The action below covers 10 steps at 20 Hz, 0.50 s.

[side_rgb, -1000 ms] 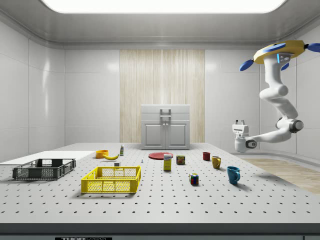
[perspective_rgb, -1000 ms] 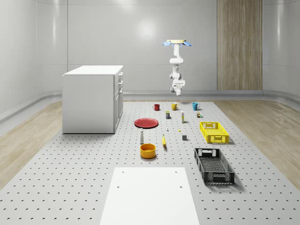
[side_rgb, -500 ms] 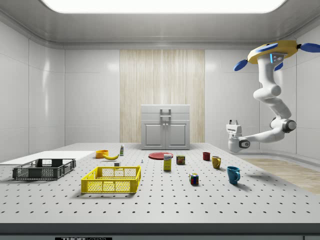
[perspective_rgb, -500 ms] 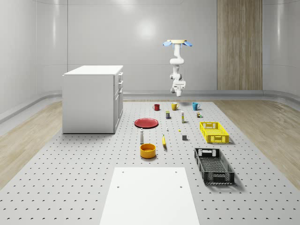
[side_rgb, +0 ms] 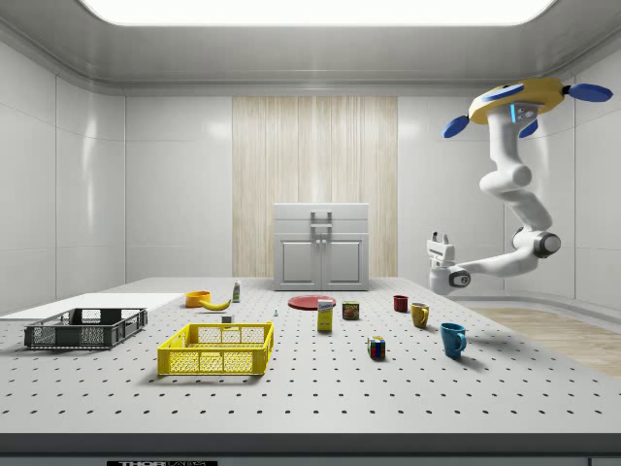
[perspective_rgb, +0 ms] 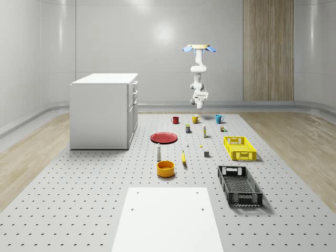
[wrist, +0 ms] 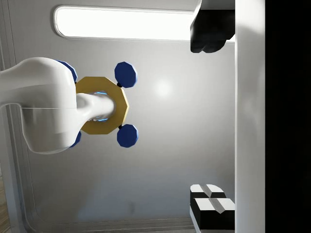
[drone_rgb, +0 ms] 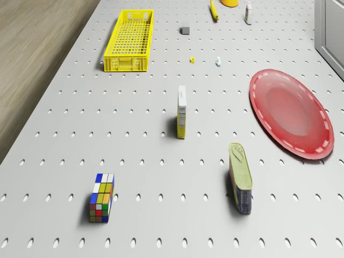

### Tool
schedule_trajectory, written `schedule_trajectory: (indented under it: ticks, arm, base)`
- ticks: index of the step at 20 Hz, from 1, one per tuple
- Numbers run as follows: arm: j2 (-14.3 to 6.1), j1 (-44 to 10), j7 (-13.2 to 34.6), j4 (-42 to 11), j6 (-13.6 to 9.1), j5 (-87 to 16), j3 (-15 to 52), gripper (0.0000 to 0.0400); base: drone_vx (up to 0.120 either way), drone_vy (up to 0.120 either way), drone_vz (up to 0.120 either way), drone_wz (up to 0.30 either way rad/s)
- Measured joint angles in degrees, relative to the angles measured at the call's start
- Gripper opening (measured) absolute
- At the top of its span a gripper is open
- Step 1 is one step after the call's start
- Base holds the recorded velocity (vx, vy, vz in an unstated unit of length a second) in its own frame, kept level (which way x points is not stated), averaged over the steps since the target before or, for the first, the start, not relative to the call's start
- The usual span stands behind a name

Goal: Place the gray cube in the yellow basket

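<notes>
I hover high over the bench's far edge, my gripper [side_rgb: 441, 238] turned upward with fingers apart and empty — the gray cube [perspective_rgb: 207, 154] sits mid-bench beside the yellow basket [perspective_rgb: 239, 147] (so swing the wrist down first) — then descend squarely over it.

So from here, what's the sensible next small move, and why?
Probably fly toward the gray cube. The drone hovers high beyond the mugs at the table's far end, its gripper points upward with fingers apart and empty, and the cube sits untouched beside the yellow basket.
</notes>
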Motion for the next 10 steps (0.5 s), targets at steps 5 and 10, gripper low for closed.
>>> schedule_trajectory:
  ticks: [5, 10]
  arm:
    - [-0.34, -1.50, 0.92, -0.93, 0.35, -6.80, 4.82, 0.0400]
    - [-1.32, -4.88, 3.19, -4.82, 1.06, -21.70, 15.15, 0.0400]
  base:
    - [0.120, 0.000, 0.000, 0.000]
    - [0.120, 0.000, 0.000, 0.000]
